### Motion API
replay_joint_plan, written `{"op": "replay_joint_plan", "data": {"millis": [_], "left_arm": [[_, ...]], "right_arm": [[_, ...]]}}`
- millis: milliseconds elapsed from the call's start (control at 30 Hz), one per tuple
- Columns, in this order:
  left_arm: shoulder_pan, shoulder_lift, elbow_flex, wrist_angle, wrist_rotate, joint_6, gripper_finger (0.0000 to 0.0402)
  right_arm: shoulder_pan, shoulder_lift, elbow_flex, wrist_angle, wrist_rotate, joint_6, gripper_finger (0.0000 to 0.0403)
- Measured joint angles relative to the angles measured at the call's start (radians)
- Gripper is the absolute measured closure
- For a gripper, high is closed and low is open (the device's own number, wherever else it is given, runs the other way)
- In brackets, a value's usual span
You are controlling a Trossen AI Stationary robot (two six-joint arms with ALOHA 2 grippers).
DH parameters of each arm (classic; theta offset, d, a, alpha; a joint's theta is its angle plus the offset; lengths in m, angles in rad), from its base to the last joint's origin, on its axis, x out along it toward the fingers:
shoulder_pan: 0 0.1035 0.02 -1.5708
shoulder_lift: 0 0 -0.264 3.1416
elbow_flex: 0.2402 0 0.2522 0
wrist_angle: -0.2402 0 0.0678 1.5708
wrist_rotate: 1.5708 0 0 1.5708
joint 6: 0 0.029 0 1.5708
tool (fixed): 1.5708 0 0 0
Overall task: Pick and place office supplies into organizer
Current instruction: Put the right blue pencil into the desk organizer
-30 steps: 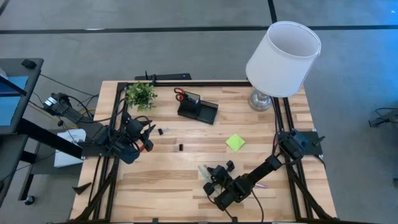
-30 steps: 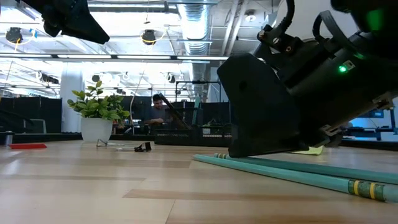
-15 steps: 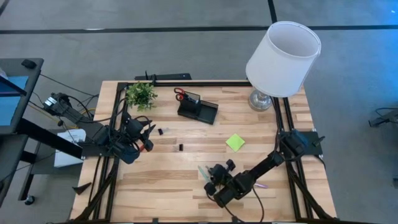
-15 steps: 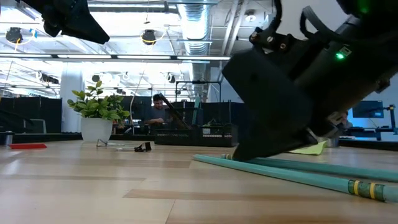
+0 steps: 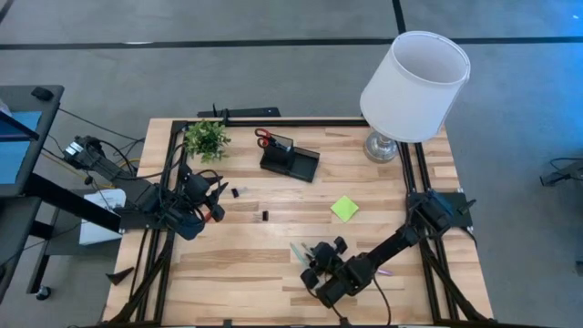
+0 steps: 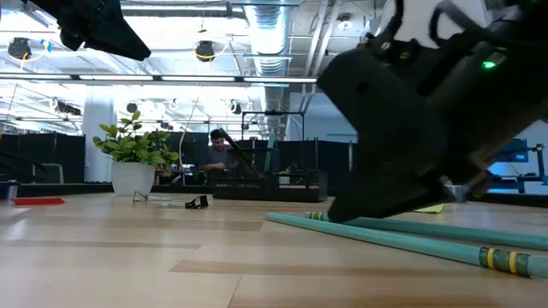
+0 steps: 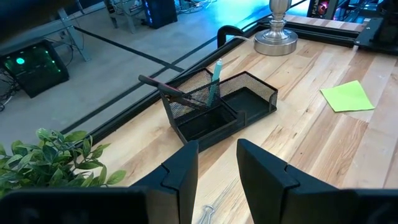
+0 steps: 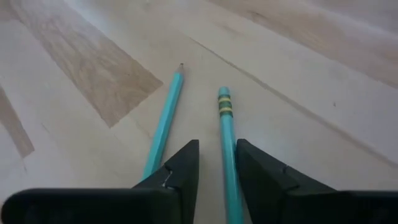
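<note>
Two teal pencils point(image 8: 163, 124) point(image 8: 226, 134) lie side by side on the table near its front edge. My right gripper point(image 8: 216, 168) hangs open just over them, slanting down, with one pencil running between its fingers. The black mesh organizer point(image 5: 290, 161) stands at the far middle, red scissors handles point(image 5: 263, 138) at its far-left end and a teal pen point(image 7: 216, 78) upright in it. A lime sticky-note pad point(image 5: 345, 208) lies flat right of centre. My left gripper point(image 7: 217, 168) waits open above the table's left side.
A white-shaded lamp point(image 5: 414, 82) stands at the far right corner and a small potted plant point(image 5: 207, 137) at the far left. Two small black bits point(image 5: 235, 192) point(image 5: 265, 216) lie left of centre, and a pink pen point(image 5: 383, 271) lies by the right arm.
My right gripper has stayed low over the pencils and tipped, drifting a little toward the table's near edge. Both pencils stay flat on the table.
</note>
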State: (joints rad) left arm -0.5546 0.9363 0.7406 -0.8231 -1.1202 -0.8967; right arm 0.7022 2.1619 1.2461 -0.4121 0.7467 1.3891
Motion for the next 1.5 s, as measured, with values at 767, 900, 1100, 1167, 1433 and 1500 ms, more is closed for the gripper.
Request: {"op": "replay_joint_plan", "data": {"millis": [767, 900, 1100, 1167, 1433, 1500], "left_arm": [[0.0, 0.0, -0.091, 0.007, 0.008, -0.073, 0.0292], [0.0, 0.0, -0.091, 0.007, 0.005, -0.074, 0.0292], [0.0, 0.0, -0.091, 0.007, 0.009, -0.074, 0.0292], [0.0, 0.0, -0.091, 0.006, 0.009, -0.074, 0.0292], [0.0, 0.0, -0.091, 0.006, 0.01, -0.075, 0.0292], [0.0, 0.0, -0.091, 0.006, 0.01, -0.075, 0.0292]], "right_arm": [[0.051, 0.054, 0.004, 0.008, 0.087, 0.051, 0.0306], [0.054, 0.07, 0.004, 0.016, 0.116, 0.042, 0.0306], [0.063, 0.073, 0.003, 0.023, 0.122, 0.001, 0.0306], [0.067, 0.073, 0.003, 0.025, 0.122, 0.005, 0.0306], [0.075, 0.08, -0.003, 0.046, 0.175, -0.038, 0.0306], [0.076, 0.083, -0.01, 0.065, 0.223, -0.078, 0.0306]]}}
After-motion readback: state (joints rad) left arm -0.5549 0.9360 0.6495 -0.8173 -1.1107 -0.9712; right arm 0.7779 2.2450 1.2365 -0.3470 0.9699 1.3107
